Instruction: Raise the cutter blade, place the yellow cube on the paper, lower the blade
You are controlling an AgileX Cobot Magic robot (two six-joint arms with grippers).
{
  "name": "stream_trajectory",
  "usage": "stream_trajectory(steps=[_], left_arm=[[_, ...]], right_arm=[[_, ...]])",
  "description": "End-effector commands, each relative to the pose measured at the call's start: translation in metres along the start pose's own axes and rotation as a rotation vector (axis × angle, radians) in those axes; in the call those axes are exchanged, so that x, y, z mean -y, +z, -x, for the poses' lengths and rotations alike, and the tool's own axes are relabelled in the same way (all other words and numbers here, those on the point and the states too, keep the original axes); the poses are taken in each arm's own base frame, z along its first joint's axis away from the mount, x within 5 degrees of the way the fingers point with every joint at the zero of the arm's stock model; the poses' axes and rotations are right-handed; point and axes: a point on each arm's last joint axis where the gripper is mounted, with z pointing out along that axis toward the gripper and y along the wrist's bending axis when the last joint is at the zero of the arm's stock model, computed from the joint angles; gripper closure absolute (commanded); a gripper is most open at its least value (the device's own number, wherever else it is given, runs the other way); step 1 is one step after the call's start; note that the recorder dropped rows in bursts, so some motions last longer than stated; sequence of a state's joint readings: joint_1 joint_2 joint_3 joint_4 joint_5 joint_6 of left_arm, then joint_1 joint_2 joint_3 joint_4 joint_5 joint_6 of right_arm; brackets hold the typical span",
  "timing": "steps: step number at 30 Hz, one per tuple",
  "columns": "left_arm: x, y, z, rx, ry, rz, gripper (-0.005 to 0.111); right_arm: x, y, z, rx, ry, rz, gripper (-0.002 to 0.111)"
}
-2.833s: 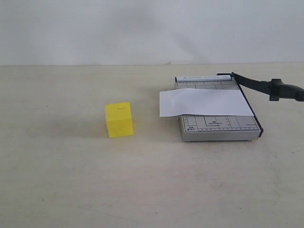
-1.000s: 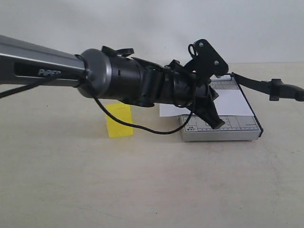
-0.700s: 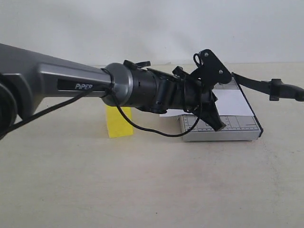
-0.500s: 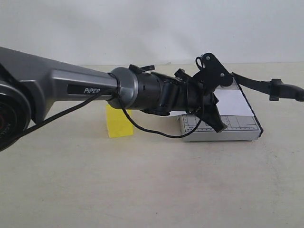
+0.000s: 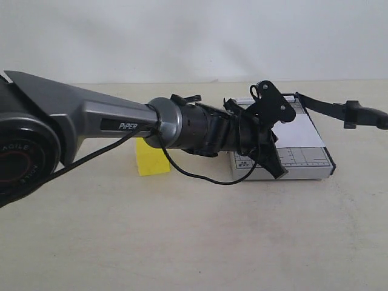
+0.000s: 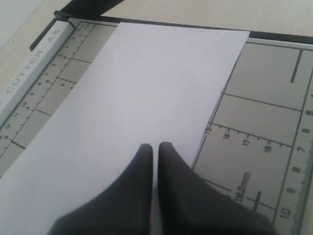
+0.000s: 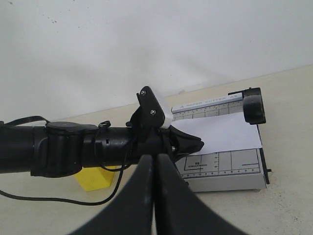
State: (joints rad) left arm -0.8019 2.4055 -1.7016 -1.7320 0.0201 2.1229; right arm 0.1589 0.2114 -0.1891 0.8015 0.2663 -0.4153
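1. The cutter blade (image 5: 330, 108) looks already raised, angled up and away from the right edge of the grey gridded trimmer (image 5: 303, 165).
2. My left gripper (image 6: 154, 147) hangs just above the white paper (image 6: 146, 83) lying across the trimmer. Its fingers are pressed together and hold nothing.
3. The yellow cube (image 5: 150, 162) sits on the table (image 5: 182, 242) left of the trimmer, apart from it and off the paper.
4. My right gripper (image 7: 154, 157) is also pinched closed and empty, back from the trimmer.
5. I judge that shifting the paper is the step in hand. Next I must part the left fingers, straddle the paper's edge squarely and grip it.
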Motion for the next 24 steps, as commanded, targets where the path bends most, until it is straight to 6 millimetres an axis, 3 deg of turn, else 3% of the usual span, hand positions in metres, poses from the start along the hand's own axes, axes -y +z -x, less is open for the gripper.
stream_trajectory(steps=[1, 16, 24], left_arm=[[0.005, 0.006, -0.008, -0.010, -0.011, -0.028, 0.102], [0.008, 0.024, 0.001, 0.043, -0.059, -0.034, 0.102], [0.014, 0.024, 0.005, 0.063, -0.053, -0.064, 0.102]], right_arm=[[0.000, 0.000, 0.000, 0.004, -0.007, 0.000, 0.108], [0.000, 0.000, 0.000, 0.004, -0.007, 0.000, 0.108], [0.000, 0.000, 0.000, 0.004, -0.007, 0.000, 0.108]])
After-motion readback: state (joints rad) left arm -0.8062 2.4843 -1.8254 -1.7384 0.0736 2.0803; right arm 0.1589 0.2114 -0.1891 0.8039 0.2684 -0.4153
